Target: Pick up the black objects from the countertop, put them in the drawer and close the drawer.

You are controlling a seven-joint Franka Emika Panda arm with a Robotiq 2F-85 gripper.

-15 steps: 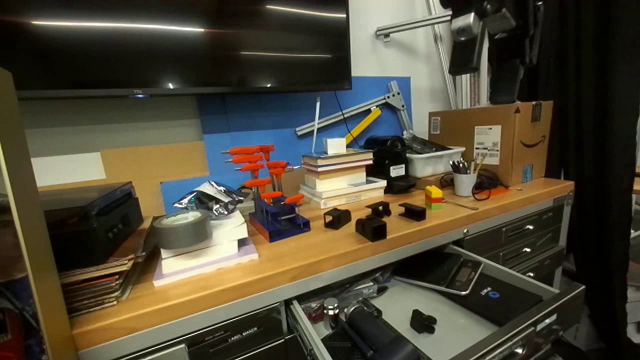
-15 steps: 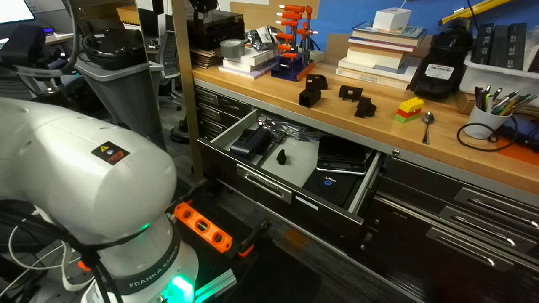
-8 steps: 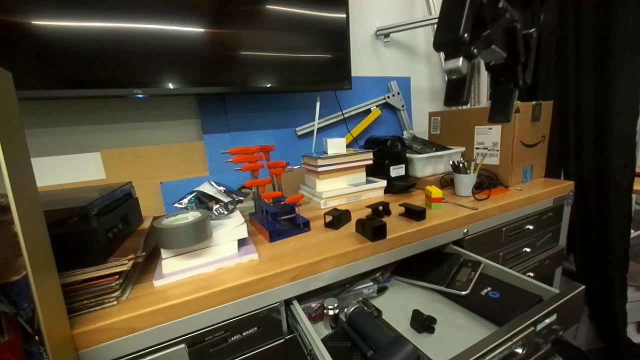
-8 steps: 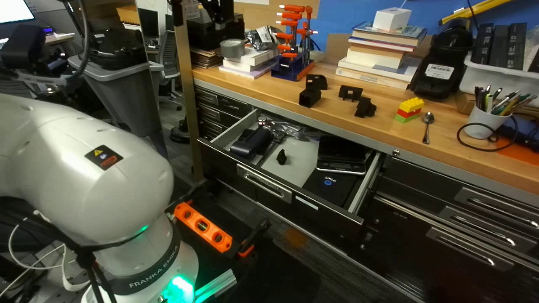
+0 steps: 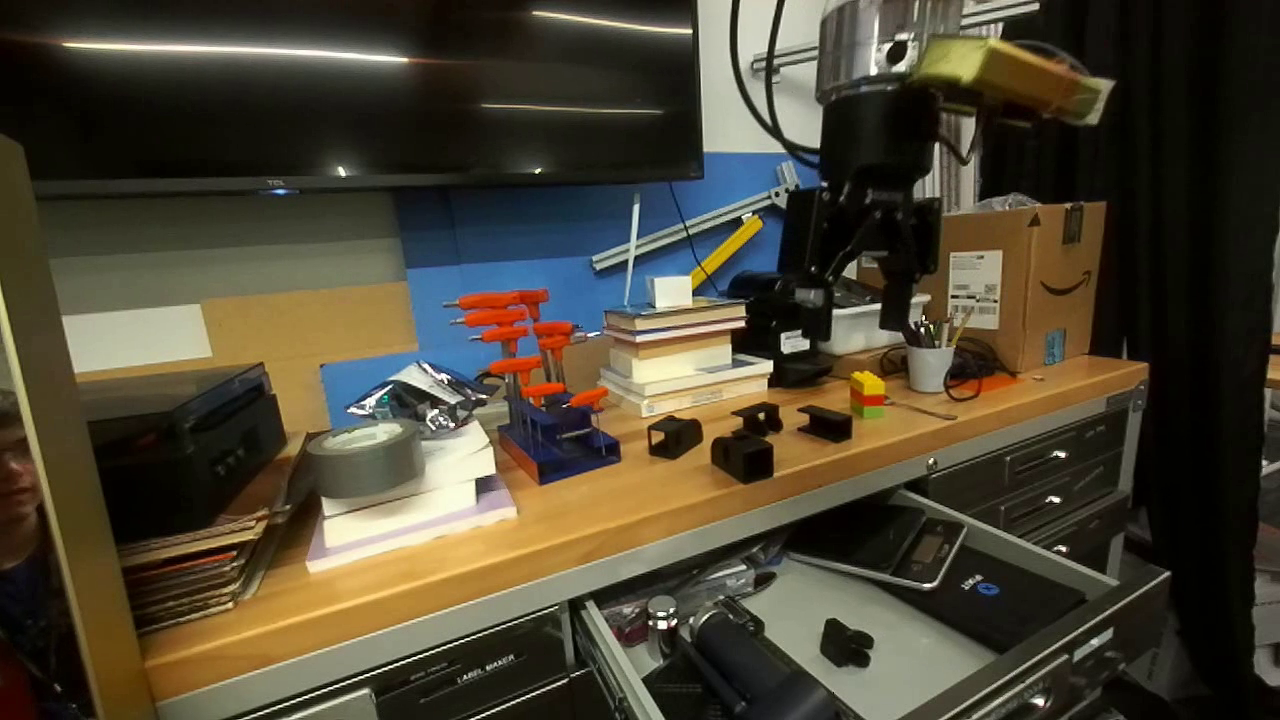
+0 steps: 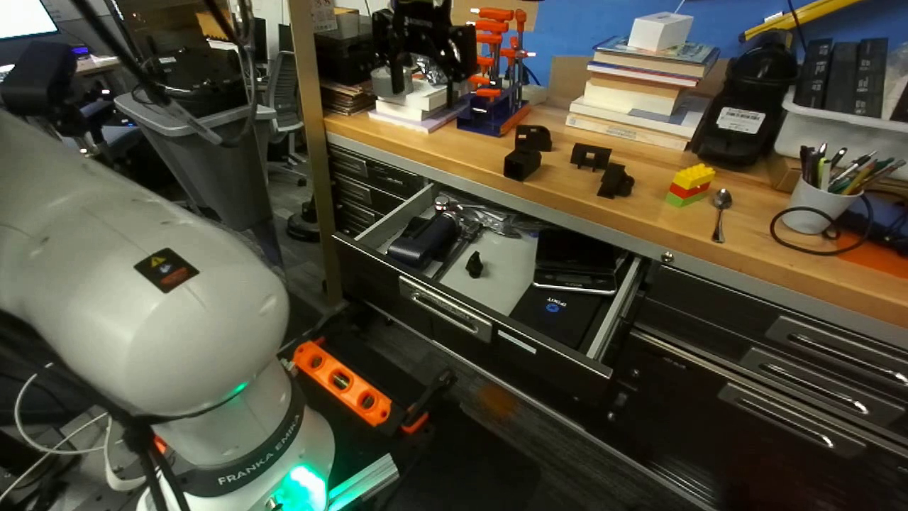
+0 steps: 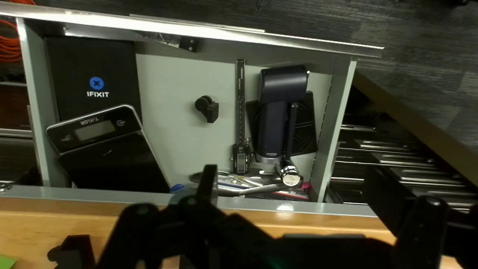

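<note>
The end effector (image 5: 857,318) hangs in the air, its fingers (image 5: 815,316) pointing down and spread wide, with nothing held between them. In the wrist view, one finger rises near the centre while its partner stands well apart toward the right edge.

Lower down, the drawer (image 7: 337,127) is pulled out. On its pale floor lies a small black piece (image 7: 208,109), between a flat black IFIXIT case (image 7: 89,54) and a digital caliper (image 7: 241,101). A Taylor scale (image 7: 112,157) sits askew, partly over the case, and a dark handheld device (image 7: 283,84) lies just beside the caliper.

Above the drawer, four black objects (image 6: 522,165) sit on the wooden bench (image 6: 652,213), near one another but apart; both exterior views show them. The front one on the rack side is a hollow box. Near the group stands a stack of toy bricks (image 6: 689,186), yellow over red over green, with a spoon (image 6: 719,216) just beside it and a cup (image 5: 930,372) of pens farther along.

On the opposite side of the group, a blue rack (image 5: 560,458) holds red-orange-handled tools. Books (image 5: 685,378) are piled behind the black objects, and a cardboard box (image 5: 1065,310) stands beyond the cup.
</note>
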